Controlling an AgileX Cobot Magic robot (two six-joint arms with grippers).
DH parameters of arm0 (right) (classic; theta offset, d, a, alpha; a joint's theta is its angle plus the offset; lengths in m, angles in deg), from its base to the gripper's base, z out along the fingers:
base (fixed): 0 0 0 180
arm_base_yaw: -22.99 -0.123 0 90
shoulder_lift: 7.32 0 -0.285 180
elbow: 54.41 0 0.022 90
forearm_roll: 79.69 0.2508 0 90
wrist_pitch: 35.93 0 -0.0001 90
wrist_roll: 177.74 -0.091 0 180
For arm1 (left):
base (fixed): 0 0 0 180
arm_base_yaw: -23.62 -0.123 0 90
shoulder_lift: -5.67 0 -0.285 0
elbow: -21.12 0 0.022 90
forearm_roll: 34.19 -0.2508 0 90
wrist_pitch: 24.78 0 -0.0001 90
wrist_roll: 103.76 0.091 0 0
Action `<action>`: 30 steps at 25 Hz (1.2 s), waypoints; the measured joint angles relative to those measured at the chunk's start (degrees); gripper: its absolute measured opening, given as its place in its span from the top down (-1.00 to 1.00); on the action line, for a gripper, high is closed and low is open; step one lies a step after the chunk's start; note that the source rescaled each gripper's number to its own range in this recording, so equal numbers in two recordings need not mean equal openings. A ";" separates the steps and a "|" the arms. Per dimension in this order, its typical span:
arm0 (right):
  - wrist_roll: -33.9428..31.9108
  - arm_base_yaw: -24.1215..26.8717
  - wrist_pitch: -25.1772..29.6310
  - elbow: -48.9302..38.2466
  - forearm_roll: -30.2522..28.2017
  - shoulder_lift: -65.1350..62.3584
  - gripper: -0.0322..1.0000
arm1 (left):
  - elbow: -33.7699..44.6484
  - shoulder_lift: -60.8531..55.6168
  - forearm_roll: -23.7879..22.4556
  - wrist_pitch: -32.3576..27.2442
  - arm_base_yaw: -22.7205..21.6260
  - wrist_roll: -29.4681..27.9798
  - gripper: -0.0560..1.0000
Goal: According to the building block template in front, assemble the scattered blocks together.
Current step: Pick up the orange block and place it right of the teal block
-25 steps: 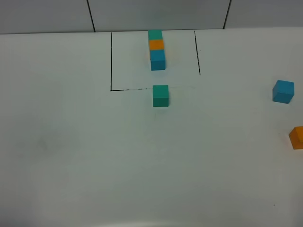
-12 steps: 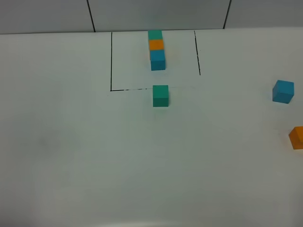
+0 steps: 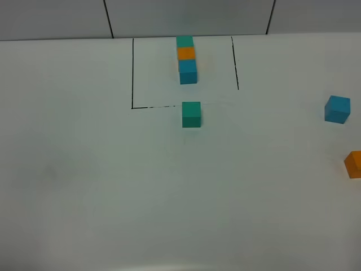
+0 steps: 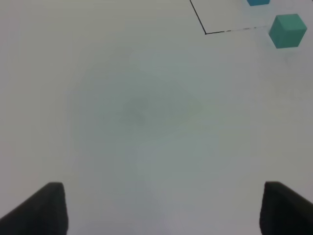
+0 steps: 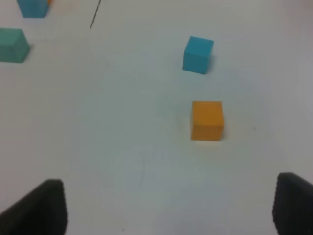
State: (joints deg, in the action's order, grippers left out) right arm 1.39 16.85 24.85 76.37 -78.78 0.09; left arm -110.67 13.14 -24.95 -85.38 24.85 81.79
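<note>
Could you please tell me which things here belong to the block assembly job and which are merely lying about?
Job: template row; loose teal-green cube; loose blue cube; loose orange cube.
Not the job: white table, grey wall behind; no stray items visible.

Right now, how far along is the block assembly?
Done: at most one step. The green cube sits alone on the near side of the template, roughly in line with it; nothing is joined. In hand: nothing; the left gripper and right gripper are open and empty. Left: the blue cube and orange cube lie apart at the right and must be brought to the green one.
</note>
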 joint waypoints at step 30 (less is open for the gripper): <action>-3.31 0.00 -2.51 13.02 -7.02 51.53 -0.99 | 0.00 0.00 0.00 0.00 0.00 0.00 -0.61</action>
State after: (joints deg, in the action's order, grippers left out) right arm -1.91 16.85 22.34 89.39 -85.81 51.62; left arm -110.67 13.14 -24.95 -85.38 24.85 81.79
